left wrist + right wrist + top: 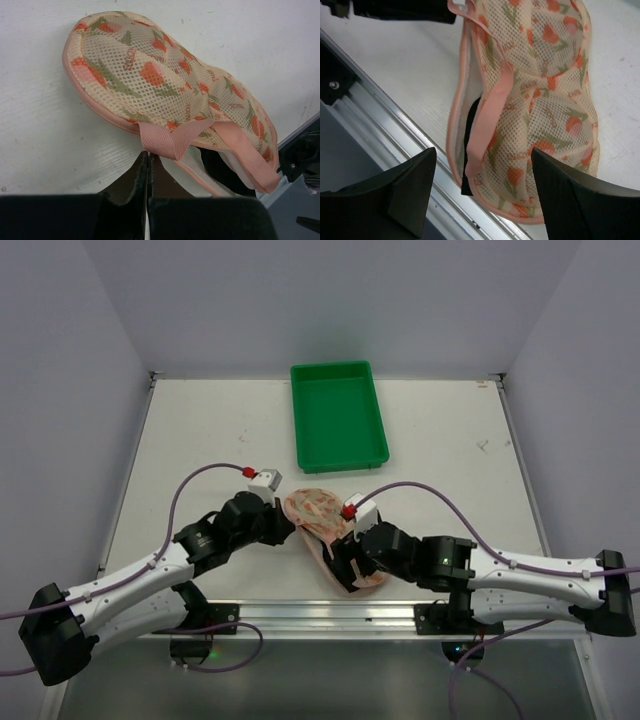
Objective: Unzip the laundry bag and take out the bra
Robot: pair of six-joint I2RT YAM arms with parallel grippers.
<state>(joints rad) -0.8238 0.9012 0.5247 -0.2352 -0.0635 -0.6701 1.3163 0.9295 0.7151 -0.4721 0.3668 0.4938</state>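
The left gripper (148, 159), fingers pressed together with their tips just under the pink loop (172, 140), touches the laundry bag (318, 515), which lies partly unzipped at the table's (200, 430) near edge, ahead of the right gripper's (484, 152) wide-spread fingers.

laundry bag (325, 525): 1 | green tray (338, 425): 1 | table (200, 430): 1 | left gripper (148, 157) + right gripper (484, 151): 2

This looks like a robotics lab test cell. A white table (200, 440) is closed in by plain pale walls (60, 390) on the left, right and far sides. An aluminium rail (310, 612) at the near edge carries the left arm (120, 580) and the right arm (540, 575), both cabled.
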